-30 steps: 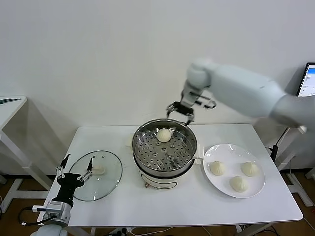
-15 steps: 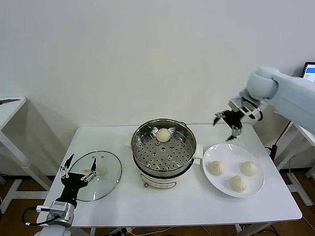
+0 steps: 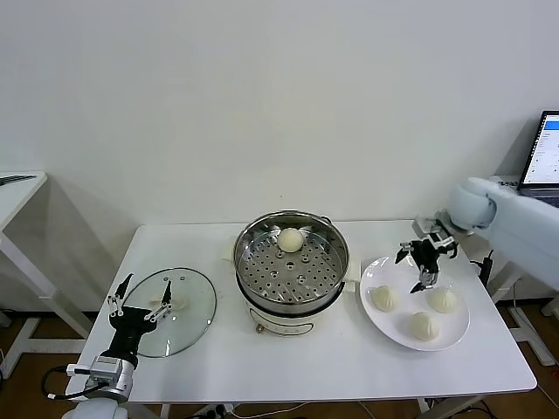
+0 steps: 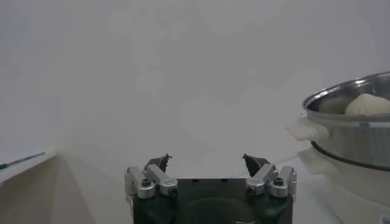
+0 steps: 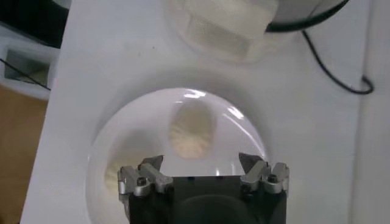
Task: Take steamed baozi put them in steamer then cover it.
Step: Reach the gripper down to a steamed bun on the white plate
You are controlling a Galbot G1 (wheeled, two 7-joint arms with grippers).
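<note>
Right now the right gripper [image 3: 419,268] hangs over the far edge of the white plate [image 3: 395,321], jaws spread wide and holding nothing, fingers pointing down toward the buns. Three steamed baozi sit on that plate, which lies toward the table's right edge: one on the side nearest the steamer [image 3: 384,298], one near the plate's right rim [image 3: 443,299], one toward the front [image 3: 424,326]. From the right wrist view, a pleated baozi [image 5: 191,129] lies directly between the open fingertips [image 5: 252,165], below them and untouched. The fourth baozi [image 3: 291,239] rests on the perforated tray at the back of the stainless-steel steamer [image 3: 292,266], mid-table. The steamer is uncovered. Its glass lid [image 3: 170,312] lies flat near the table's front-left corner. The left gripper [image 3: 140,297] waits well above the table at that corner, over the lid's near rim, jaws wide and empty.
</note>
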